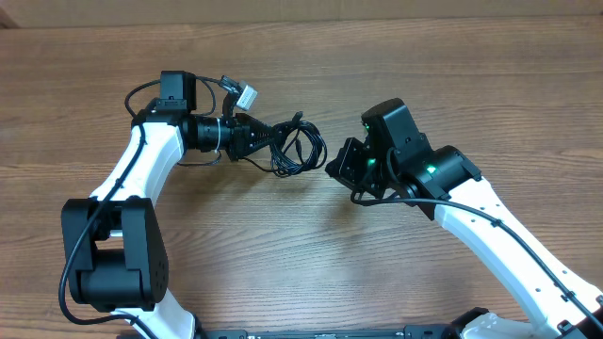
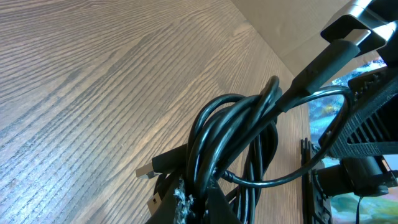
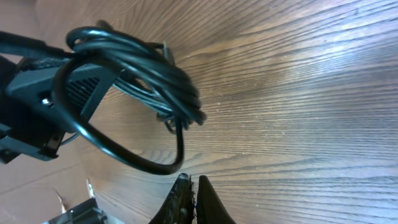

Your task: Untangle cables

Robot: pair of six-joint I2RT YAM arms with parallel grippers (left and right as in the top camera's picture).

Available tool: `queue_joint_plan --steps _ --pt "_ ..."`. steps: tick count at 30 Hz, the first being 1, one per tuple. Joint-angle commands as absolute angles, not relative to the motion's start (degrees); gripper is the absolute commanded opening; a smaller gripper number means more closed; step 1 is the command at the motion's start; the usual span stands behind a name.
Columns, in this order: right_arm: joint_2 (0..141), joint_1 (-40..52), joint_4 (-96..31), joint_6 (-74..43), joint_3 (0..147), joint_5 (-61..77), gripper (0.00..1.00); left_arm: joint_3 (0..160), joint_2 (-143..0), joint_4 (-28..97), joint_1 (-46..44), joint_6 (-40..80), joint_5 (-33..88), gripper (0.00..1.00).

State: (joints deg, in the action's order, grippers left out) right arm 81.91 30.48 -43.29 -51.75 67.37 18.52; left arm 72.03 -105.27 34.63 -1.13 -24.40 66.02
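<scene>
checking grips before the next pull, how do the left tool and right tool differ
The left tool is shut on the cables; the right tool is shut on nothing. The left tool touches them; the right tool's tips sit just short of a hanging loop. Both are closed and roughly face each other.

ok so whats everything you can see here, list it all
cables: one tangled bundle, strand count unclear, black, mid-table
table: one, brown wood grain, under everything
wrist camera: one, white, on a bracket by the left wrist
left arm: one, white and black, left side
right arm: one, white and black, right side
left gripper: one, black, shut on the cables
right gripper: one, black, shut, beside the bundle, a loop close to its tips
</scene>
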Motion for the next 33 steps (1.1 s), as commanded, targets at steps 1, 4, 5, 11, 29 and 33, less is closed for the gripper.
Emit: queue_joint_plan --steps 1,4,5,11,29,33 --pt "82.3 31.4 -42.2 -51.2 67.6 18.9 0.04 72.1 -103.7 34.5 -1.3 -24.6 68.6 0.04" --pt "83.9 32.8 -41.5 -53.6 67.5 17.3 0.04 72.1 -103.7 34.5 -1.3 -24.6 68.6 0.04" --pt "84.7 33.4 -41.0 -54.5 67.5 16.6 0.04 72.1 -103.7 34.5 -1.3 -24.6 68.6 0.04" --pt "89.9 35.7 -33.1 -52.9 67.5 15.0 0.04 72.1 -103.7 34.5 -1.3 -24.6 68.6 0.04" --pt "81.9 30.7 -35.4 -44.0 69.7 10.5 0.04 72.1 -103.7 34.5 -1.3 -24.6 68.5 0.04" --pt "86.9 30.7 -33.3 -45.6 69.7 12.6 0.04 72.1 -103.7 34.5 -1.3 -24.6 68.5 0.04"
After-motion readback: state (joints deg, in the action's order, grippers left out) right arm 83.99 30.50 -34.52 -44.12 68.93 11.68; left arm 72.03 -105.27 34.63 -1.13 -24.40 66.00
